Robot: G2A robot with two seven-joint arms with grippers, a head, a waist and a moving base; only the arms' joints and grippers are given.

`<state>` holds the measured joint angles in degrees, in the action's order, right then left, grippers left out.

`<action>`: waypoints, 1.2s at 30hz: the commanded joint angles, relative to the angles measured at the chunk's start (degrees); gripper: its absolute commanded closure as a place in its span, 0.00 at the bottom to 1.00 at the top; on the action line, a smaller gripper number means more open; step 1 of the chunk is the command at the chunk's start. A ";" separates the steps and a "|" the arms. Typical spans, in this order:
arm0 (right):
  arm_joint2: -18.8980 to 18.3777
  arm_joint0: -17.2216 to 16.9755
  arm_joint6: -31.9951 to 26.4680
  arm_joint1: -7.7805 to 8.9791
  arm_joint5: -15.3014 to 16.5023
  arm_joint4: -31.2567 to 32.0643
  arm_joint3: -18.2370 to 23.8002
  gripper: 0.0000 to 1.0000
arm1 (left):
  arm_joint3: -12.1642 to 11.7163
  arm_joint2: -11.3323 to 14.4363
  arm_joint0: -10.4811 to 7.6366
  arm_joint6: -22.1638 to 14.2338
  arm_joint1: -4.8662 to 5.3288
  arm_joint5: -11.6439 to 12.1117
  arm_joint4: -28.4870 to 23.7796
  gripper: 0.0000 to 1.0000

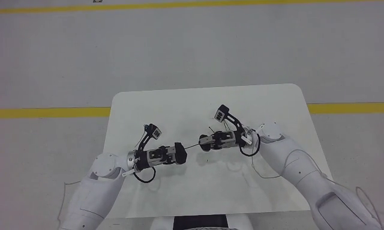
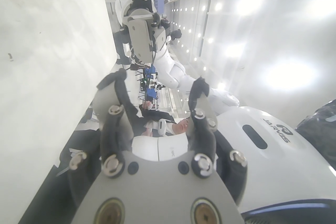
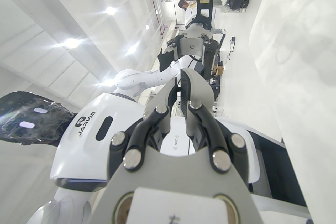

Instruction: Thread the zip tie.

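The table (image 1: 180, 110) is smooth matt white, the left gripper (image 2: 157, 80) matt grey metal with shiny screw heads (black rubbery-looking pads)

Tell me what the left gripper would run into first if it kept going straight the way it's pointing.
Most likely the zip tie, the thin dark strip spanning the gap ahead of the left gripper; right behind it is the right gripper, facing it head-on. Their heights are hard to judge.

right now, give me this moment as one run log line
left gripper: open | right gripper: shut on zip tie | zip tie: runs toward left gripper, over table | threading: not yet done
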<state>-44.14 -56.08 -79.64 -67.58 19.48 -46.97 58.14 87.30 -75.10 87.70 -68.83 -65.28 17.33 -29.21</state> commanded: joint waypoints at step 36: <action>-4.00 -4.50 6.27 -0.67 -0.22 4.35 4.42 1.00 | 1.00 4.86 -1.12 11.01 0.39 1.09 -2.26 0.52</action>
<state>-47.92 -60.43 -73.33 -68.28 19.23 -42.67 62.41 88.28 -70.23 86.52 -57.93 -64.95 18.33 -31.41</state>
